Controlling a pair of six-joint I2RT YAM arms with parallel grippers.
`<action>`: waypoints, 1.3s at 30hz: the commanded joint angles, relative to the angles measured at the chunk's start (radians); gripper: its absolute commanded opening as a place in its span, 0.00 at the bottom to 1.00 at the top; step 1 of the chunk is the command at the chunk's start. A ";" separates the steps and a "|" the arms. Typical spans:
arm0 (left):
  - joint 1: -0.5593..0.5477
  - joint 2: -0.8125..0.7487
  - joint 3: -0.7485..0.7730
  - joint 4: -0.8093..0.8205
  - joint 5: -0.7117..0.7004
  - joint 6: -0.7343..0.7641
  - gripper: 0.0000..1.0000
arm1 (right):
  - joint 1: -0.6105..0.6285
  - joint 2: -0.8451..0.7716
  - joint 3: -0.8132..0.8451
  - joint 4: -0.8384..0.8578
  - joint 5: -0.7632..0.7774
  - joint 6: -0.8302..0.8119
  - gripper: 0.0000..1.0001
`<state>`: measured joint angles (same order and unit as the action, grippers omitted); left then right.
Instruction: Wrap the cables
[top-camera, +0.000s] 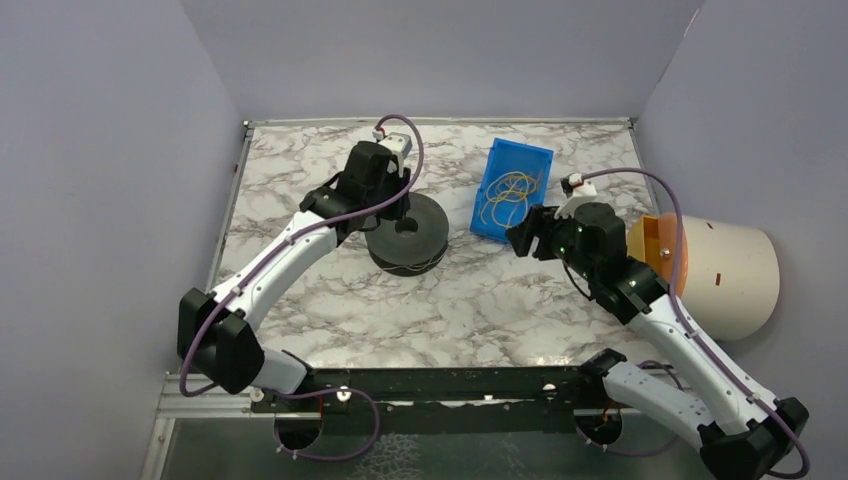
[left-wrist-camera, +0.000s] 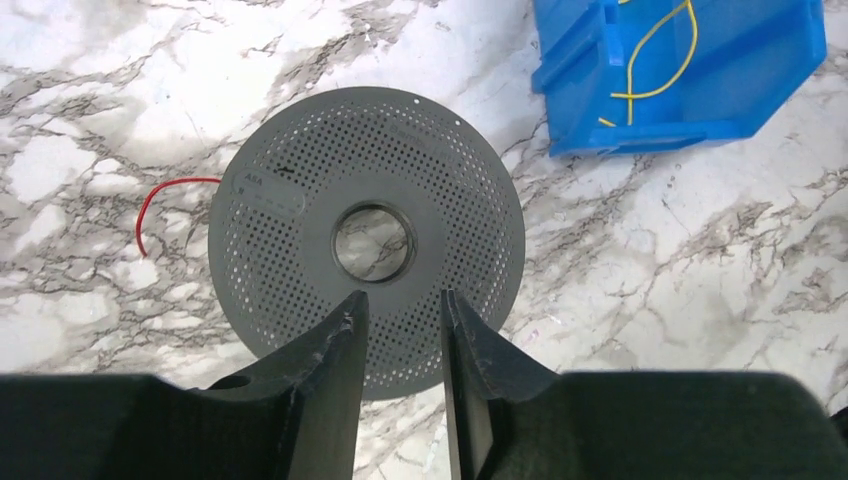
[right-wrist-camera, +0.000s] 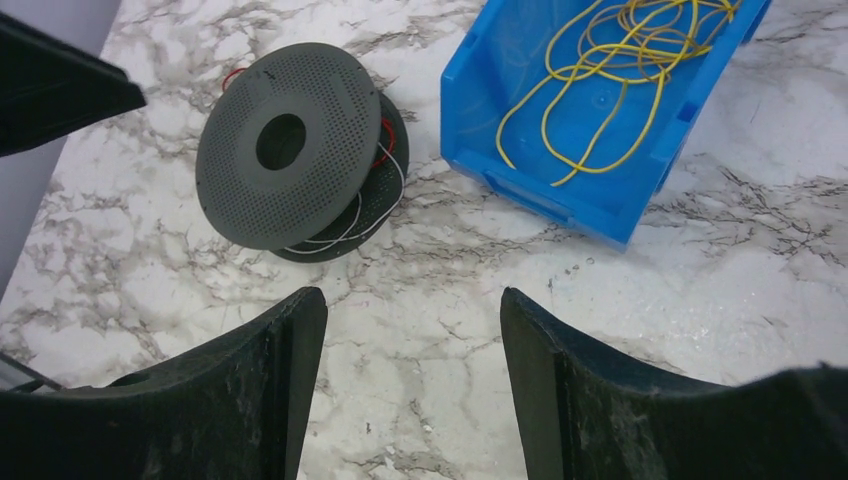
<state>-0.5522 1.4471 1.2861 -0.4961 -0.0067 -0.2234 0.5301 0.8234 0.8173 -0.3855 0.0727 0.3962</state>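
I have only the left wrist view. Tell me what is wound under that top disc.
Observer: The right wrist view shows white and red strands between the two discs of the spool, looping out on the side toward the bin.
Operator: Report what the bin holds.
Observer: A loose tangle of yellow cables lies in the blue bin, far more than the one strand you see.
Operator: Give me the right gripper.
Observer: The right gripper hovers open and empty above the table, by the near corner of the bin.
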 joint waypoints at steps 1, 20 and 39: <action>-0.005 -0.106 -0.079 0.020 0.033 0.010 0.37 | 0.004 0.064 0.051 0.052 0.094 0.000 0.68; -0.005 -0.419 -0.343 0.148 0.087 0.025 0.49 | 0.004 0.513 0.301 0.125 0.400 -0.030 0.68; -0.005 -0.606 -0.484 0.168 0.013 0.012 0.68 | -0.054 0.837 0.473 0.063 0.473 0.030 0.63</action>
<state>-0.5522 0.8768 0.8112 -0.3531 0.0406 -0.2123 0.5037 1.6135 1.2545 -0.2966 0.5167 0.3851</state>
